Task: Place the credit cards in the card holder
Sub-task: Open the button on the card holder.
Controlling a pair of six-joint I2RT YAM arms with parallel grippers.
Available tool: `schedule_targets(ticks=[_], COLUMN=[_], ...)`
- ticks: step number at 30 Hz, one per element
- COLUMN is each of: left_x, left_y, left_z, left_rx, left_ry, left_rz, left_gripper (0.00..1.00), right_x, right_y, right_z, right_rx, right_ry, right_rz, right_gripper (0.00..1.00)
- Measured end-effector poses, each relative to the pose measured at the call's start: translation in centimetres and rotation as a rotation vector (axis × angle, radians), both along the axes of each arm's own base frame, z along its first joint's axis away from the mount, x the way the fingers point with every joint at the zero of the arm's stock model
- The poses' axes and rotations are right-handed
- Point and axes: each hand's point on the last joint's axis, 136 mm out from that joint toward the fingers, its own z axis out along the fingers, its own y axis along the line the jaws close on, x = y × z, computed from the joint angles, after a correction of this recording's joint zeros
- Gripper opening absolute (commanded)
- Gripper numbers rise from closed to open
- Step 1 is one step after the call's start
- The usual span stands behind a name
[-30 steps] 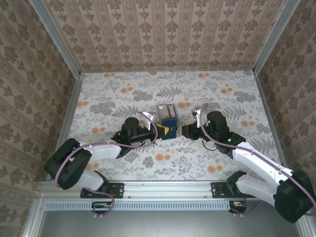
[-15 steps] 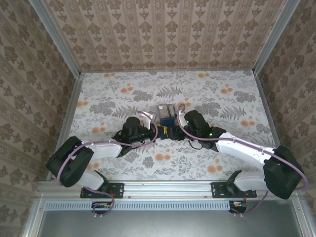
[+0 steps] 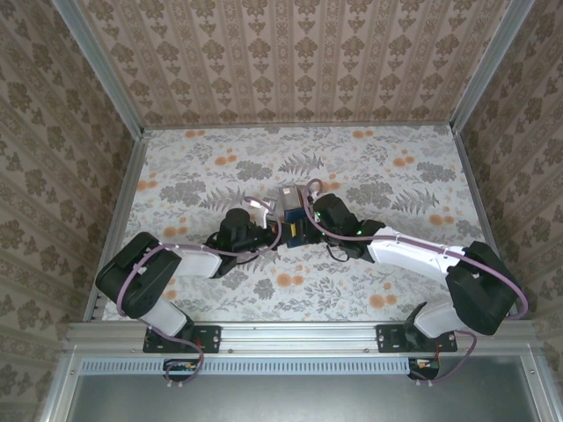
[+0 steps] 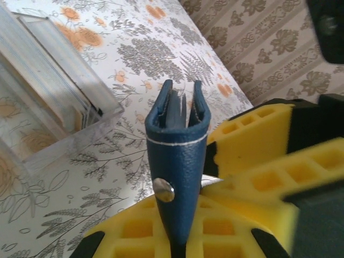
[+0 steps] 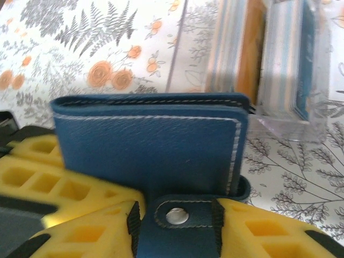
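From above, the card holder (image 3: 296, 226) is nearly buried where my left hand (image 3: 281, 236) and right hand (image 3: 305, 230) meet. On the left wrist its lower end sinks between the pads (image 4: 140, 231), cropped at 6 o'clock. Whether the right hand truly pinches the snap tab (image 5: 177, 217), I can't tell. Cards (image 5: 234, 48) at 12 o'clock: blurred, unreadable.

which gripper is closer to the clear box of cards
Right, narrowly. The right gripper reaches in just beside the clear box; the left gripper sits about as far from the bases, clamping the card holder.
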Motion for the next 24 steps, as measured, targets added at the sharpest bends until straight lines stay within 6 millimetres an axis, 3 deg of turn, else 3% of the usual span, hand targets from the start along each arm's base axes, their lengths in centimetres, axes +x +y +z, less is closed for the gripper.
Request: schedule_targets(ticks=[4, 11, 13, 18, 24], left_x=[-0.1, -0.2, -0.1, -0.4, -0.4], left_y=[0.0, 0.0, 0.1, -0.1, -0.1], left_z=[0.1, 0.0, 0.0, 0.6, 0.6], left_rx=[-0.004, -0.002, -0.001, -0.011, -0.006], left_ry=[-0.006, -0.006, -0.005, -0.021, -0.027], left_rz=[0.001, 0.000, 0.004, -0.009, -0.005], left_gripper=[0.00, 0.00, 0.00, 0.00, 0.00], right_x=[0.2, 0.0, 0.4, 0.8, 0.6], right_y=[-0.3, -0.1, -1.1, -3.7, -4.9], right_z=[-0.1, 0.0, -0.2, -1.2, -0.5], right_rx=[0.012, 0.023, -0.011, -0.094, -0.076], right_ry=[0.011, 0.015, 0.009, 0.021, 0.009], right_rz=[-0.048, -0.067, -0.101, -0.170, -0.186], right_gripper=[0.38, 0.09, 0.02, 0.00, 0.00])
